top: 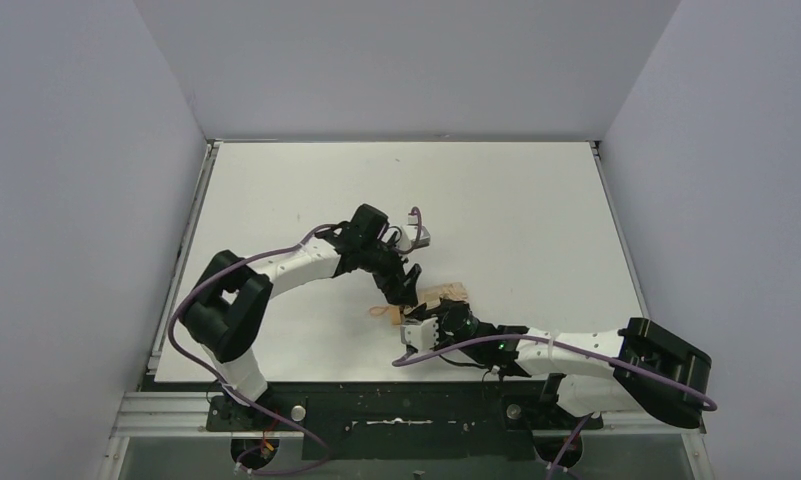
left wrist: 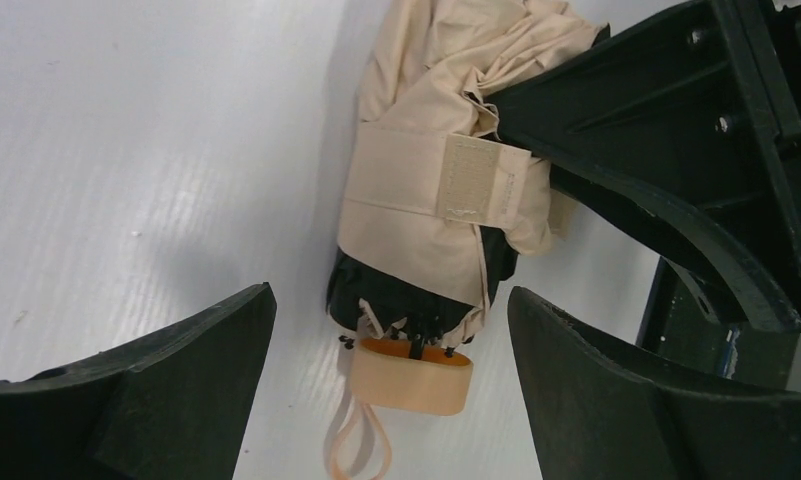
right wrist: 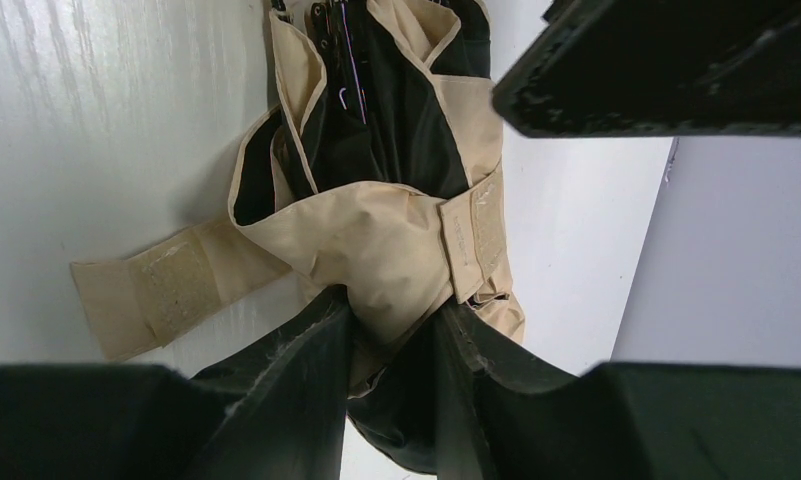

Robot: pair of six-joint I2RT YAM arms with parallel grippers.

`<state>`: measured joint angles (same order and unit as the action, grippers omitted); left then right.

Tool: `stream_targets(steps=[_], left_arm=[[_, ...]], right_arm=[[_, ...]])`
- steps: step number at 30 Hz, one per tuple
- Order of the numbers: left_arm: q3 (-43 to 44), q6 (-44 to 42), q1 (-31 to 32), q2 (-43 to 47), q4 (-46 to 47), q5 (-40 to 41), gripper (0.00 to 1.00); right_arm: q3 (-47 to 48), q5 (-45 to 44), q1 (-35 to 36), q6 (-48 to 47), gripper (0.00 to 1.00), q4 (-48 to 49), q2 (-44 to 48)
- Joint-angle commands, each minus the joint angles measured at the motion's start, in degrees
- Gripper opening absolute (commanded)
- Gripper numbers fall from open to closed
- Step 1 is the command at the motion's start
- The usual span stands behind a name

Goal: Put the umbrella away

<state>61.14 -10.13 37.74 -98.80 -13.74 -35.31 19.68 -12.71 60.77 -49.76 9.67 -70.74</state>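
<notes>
The umbrella (top: pixel 443 296) lies folded on the white table (top: pixel 516 200), a beige bundle with black ribs showing. In the left wrist view its fabric (left wrist: pixel 426 210) is banded by the tan strap (left wrist: pixel 481 175), with the tan handle (left wrist: pixel 412 377) and loop (left wrist: pixel 361 452) at the near end. My left gripper (left wrist: pixel 391 300) is open, its jaws either side of the handle end without touching it. My right gripper (right wrist: pixel 394 335) is shut on the umbrella's fabric (right wrist: pixel 376 240) at the other end. The strap's loose end (right wrist: pixel 161 292) lies flat on the table.
Grey walls (top: pixel 86 150) enclose the table on three sides. The left arm (top: pixel 276 270) reaches in from the left, the right arm (top: pixel 576 355) along the near edge. The left finger (right wrist: pixel 666 70) shows above the umbrella in the right wrist view.
</notes>
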Motion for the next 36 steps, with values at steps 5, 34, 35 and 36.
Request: stream_targets(steps=[5, 34, 35, 36], left_arm=[[3.46, -0.05, 0.83, -2.98, -0.11, -8.93, 0.84], [11.32, -9.73, 6.98, -14.72, -15.49, 3.33, 0.13], [11.28, -9.73, 6.99, -14.56, -15.59, 3.7, 0.12], [11.17, -9.73, 6.99, -14.42, -15.7, 3.94, 0.12]], right_arm=[[-1.58, -2.46, 1.14, -0.8, 0.11, -0.87, -1.09], [-1.23, -3.65, 1.23, 1.94, 0.41, 2.01, 1.74], [-1.1, -4.08, 1.27, 1.82, 0.47, 1.55, 2.77], [-0.9, -4.5, 1.32, 1.78, 0.52, 1.02, 3.97]])
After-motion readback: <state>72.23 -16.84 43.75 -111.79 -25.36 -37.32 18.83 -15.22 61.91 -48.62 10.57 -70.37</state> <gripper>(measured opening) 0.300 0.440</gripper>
